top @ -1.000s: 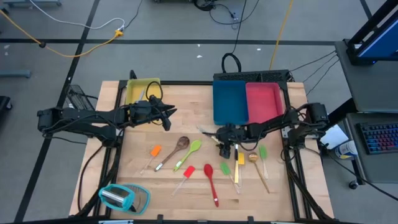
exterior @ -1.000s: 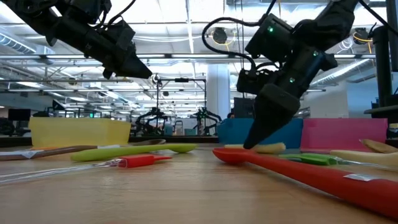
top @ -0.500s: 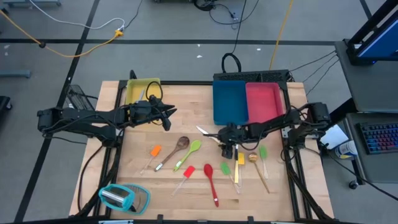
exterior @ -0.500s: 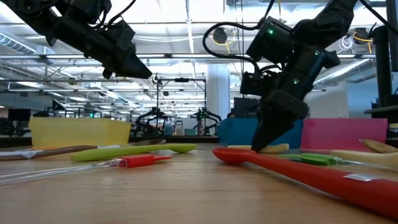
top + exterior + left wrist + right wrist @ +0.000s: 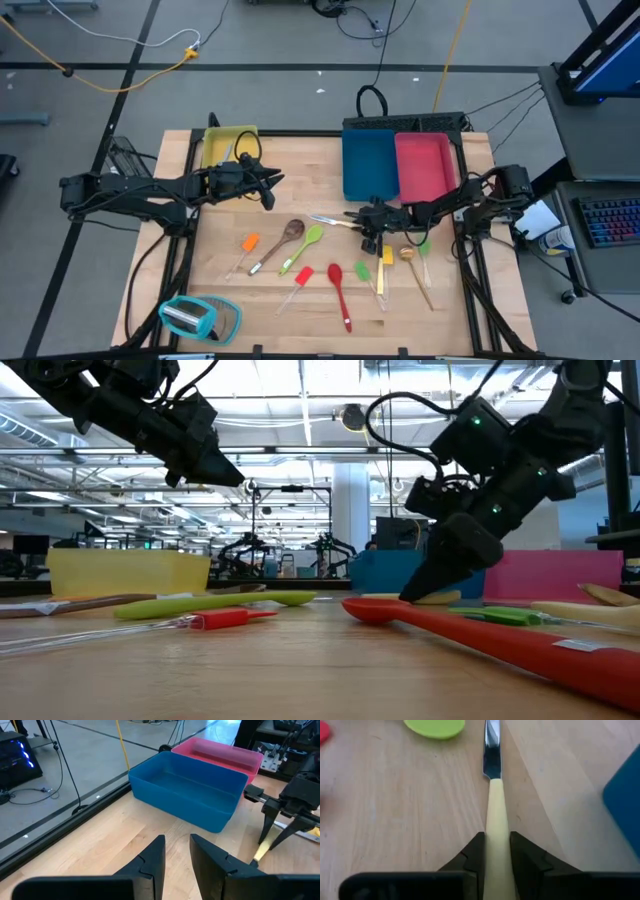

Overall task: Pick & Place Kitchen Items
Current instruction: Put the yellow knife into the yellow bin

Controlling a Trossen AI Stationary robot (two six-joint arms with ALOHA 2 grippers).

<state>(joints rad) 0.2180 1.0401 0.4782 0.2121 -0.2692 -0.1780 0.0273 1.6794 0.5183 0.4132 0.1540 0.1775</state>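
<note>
A knife [image 5: 335, 219] with a silver blade and a cream handle lies on the wooden table left of my right gripper [image 5: 372, 222], which is shut on it; the low view shows the gripper [image 5: 418, 593] slanting down to the table. Several other utensils lie nearby: a brown spoon [image 5: 283, 238], a green spoon [image 5: 310, 238], a red spoon [image 5: 339, 288] and small spatulas [image 5: 362, 272]. My left gripper [image 5: 270, 190] hangs above the table's left half, with a narrow gap between its fingers [image 5: 155, 857] and nothing in it. My right gripper pinches the knife's cream handle [image 5: 496, 827] between its two fingers [image 5: 474, 855], one on each long side. The fingers lie along the knife and slant down from the table's right. The blade [image 5: 491, 750] points away from the gripper and lies on the table.
A blue tray [image 5: 368, 165] and a pink tray [image 5: 425, 165] stand at the far right, just behind my right gripper. A yellow tray [image 5: 228, 145] is at the far left, and a teal-and-clear object [image 5: 200, 317] at the near left corner.
My right gripper has sunk to the table, drawn a little toward the right edge and shut on the knife's handle. The knife has turned slightly on the table; its blade now lies more nearly level across it.
</note>
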